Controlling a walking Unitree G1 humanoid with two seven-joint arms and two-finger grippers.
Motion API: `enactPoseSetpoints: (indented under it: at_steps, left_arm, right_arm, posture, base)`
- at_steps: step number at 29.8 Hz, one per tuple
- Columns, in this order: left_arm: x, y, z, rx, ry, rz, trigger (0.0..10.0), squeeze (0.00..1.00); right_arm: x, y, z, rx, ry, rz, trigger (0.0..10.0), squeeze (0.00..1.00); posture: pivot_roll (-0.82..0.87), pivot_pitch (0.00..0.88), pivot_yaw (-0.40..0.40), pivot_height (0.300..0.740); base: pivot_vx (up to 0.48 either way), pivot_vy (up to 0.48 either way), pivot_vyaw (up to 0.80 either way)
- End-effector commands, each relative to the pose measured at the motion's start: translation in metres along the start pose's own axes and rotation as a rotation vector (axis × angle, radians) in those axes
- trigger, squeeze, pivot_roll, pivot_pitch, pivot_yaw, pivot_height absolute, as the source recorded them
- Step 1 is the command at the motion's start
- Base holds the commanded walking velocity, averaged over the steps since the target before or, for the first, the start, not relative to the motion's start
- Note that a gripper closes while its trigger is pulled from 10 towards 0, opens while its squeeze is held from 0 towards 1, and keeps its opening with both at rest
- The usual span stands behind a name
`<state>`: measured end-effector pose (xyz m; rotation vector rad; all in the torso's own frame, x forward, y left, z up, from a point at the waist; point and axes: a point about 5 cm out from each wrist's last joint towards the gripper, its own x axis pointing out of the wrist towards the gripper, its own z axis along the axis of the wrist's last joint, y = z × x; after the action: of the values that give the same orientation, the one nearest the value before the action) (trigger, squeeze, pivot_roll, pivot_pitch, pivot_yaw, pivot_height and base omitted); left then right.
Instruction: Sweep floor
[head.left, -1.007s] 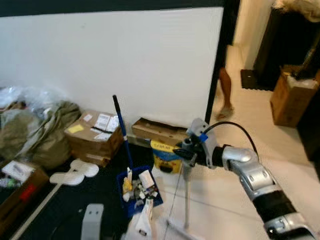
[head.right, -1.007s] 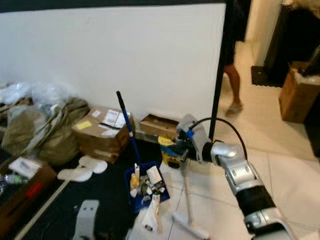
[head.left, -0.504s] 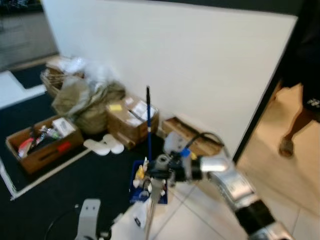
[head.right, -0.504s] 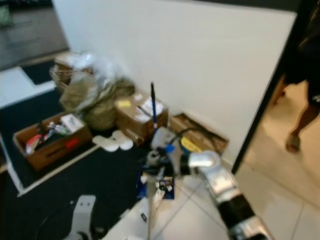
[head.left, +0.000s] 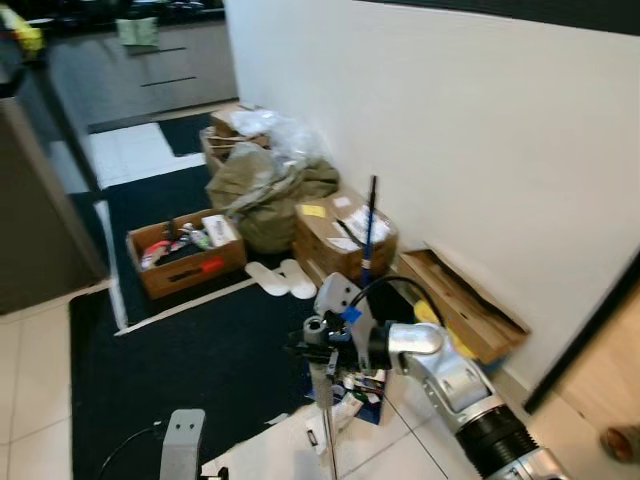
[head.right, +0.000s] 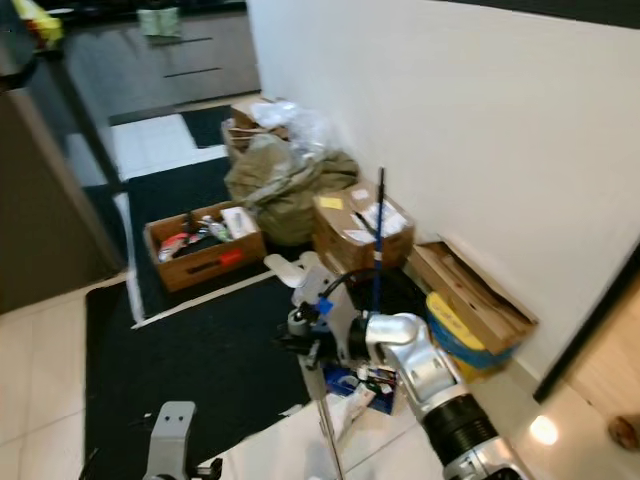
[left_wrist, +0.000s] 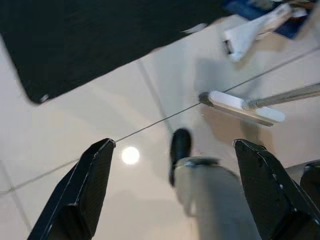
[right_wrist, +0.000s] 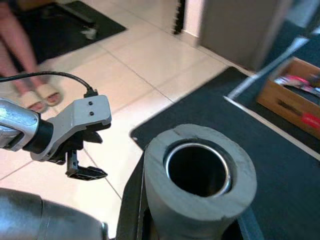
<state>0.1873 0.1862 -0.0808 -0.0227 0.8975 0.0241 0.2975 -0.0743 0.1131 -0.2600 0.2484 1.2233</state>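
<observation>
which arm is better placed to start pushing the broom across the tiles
Right. The right gripper is already shut on the broom handle, whose grey top fills its wrist view. The left gripper hangs open over bare tile, holding nothing, with the broom head lying ahead of it.

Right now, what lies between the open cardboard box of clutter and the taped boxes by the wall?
In the left eye view, white slippers lie between the open box and taped boxes.
</observation>
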Motion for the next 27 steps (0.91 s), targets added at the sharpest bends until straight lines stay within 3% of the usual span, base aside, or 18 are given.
enactPoseSetpoints:
  at_steps: [1, 23, 27]
  left_arm:
    - [-0.0012, 0.0057, -0.0035, 0.005, 0.015, 0.013, 10.0, 0.00]
    - [-0.0013, 0.0059, -0.0031, 0.020, 0.016, -0.003, 10.0, 0.00]
    - [-0.0011, 0.0059, -0.0026, 0.017, 0.018, -0.009, 10.0, 0.00]
  right_arm:
    - [0.0044, 0.0015, 0.0021, -0.022, -0.025, -0.011, 10.0, 0.00]
    - [0.0073, -0.0004, 0.0016, -0.041, -0.052, -0.084, 10.0, 0.00]
    - [0.0070, -0.0063, -0.0025, -0.042, -0.036, -0.150, 10.0, 0.00]
  posture:
    - [-0.13, 0.000, 0.026, 0.740]
    - [-0.14, 0.000, 0.037, 0.740]
    - [-0.14, 0.000, 0.037, 0.740]
  base:
    - [0.000, 0.000, 0.78]
    - [0.000, 0.000, 0.78]
    - [0.000, -0.311, 0.00]
